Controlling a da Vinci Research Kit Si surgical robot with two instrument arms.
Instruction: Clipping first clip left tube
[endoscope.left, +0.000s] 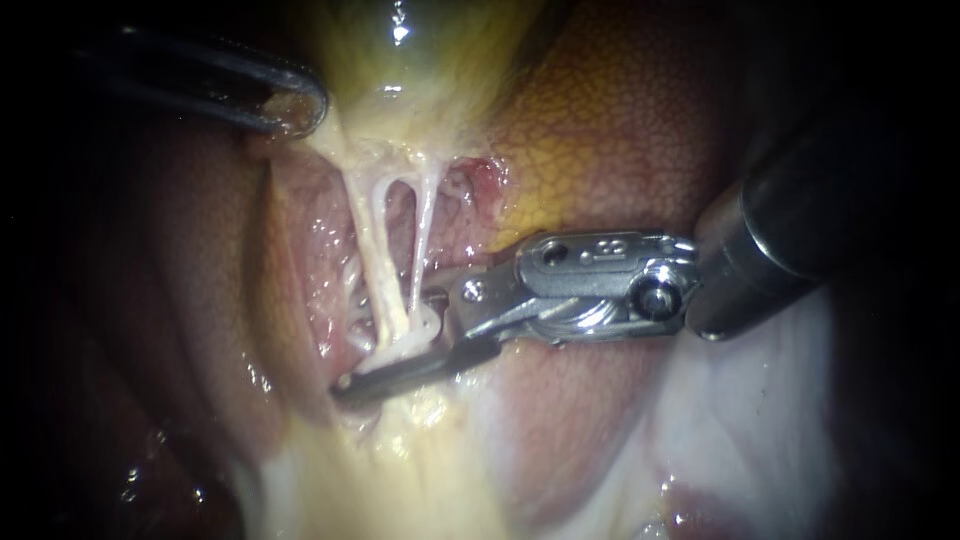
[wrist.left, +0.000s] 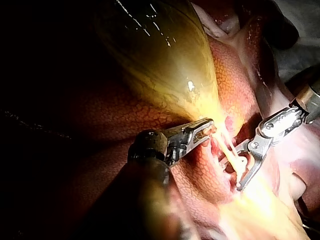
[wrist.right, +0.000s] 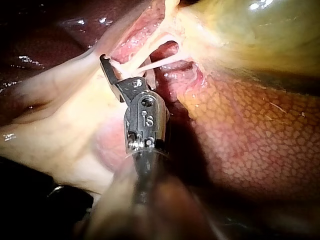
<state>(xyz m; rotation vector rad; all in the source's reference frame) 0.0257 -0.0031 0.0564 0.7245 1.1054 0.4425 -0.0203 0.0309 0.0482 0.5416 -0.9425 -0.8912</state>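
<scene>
Two pale tubes run down from the yellow gallbladder (endoscope.left: 420, 60) and meet low in the endoscope view. The left tube (endoscope.left: 368, 245) is the thicker one and the right tube (endoscope.left: 424, 235) is a thin strand. My right instrument (endoscope.left: 395, 358) comes in from the right, a metal head with slim jaws. Its jaws are open on either side of the foot of the left tube, with a white clip (endoscope.left: 405, 343) between them. The right wrist view shows these jaws (wrist.right: 112, 70) on the tube (wrist.right: 131, 64). My left instrument (endoscope.left: 292, 108) is shut on the gallbladder's edge and holds it up, as the left wrist view (wrist.left: 207, 127) also shows.
Mottled red-brown liver (endoscope.left: 620, 130) lies behind and to the right of the tubes. Pale fatty tissue (endoscope.left: 430, 450) spreads below the jaws. The right instrument's dark shaft (endoscope.left: 800, 210) fills the upper right.
</scene>
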